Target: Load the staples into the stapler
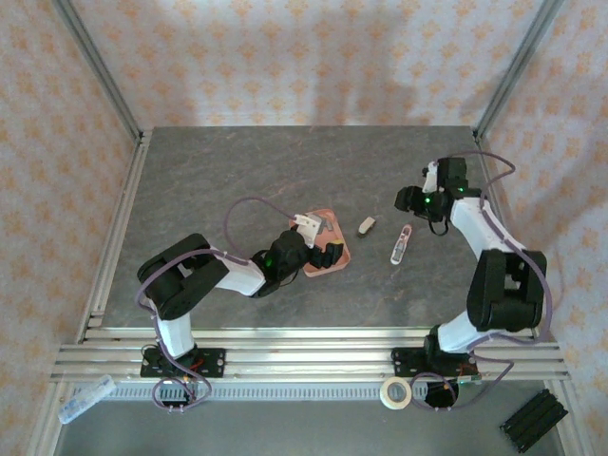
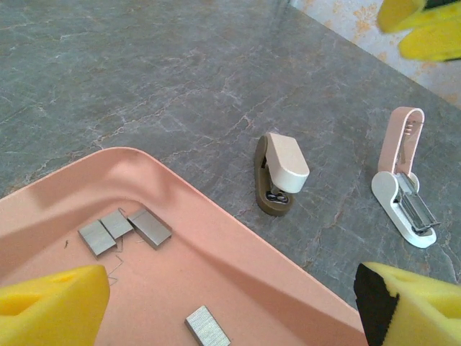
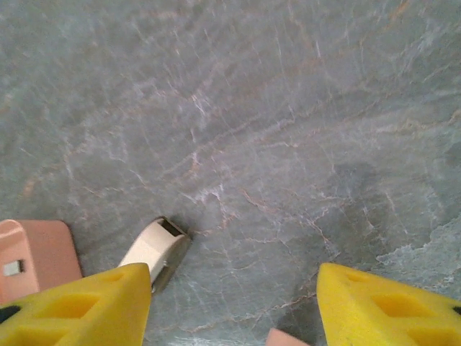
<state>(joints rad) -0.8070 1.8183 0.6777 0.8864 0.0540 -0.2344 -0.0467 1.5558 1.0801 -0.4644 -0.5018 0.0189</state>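
Note:
Several staples lie in a salmon-pink tray (image 2: 216, 245): a cluster of strips (image 2: 126, 229) near its far corner and one strip (image 2: 207, 326) closer in. My left gripper (image 2: 230, 288) hovers open over the tray (image 1: 323, 274), its yellow pads wide apart with nothing between them. The stapler (image 2: 403, 184) lies opened into a V on the table right of the tray, its staple channel facing up; in the top view the stapler (image 1: 401, 244) lies mid-table. My right gripper (image 1: 408, 200) hangs open just beyond it, over bare table (image 3: 234, 277).
A cream stubby piece (image 2: 281, 173) lies between tray and stapler, also seen as the cream piece (image 3: 155, 249) by my right gripper's left finger. Metal frame rails border the table (image 1: 285, 171). A tape roll (image 1: 395, 392) sits off the front edge.

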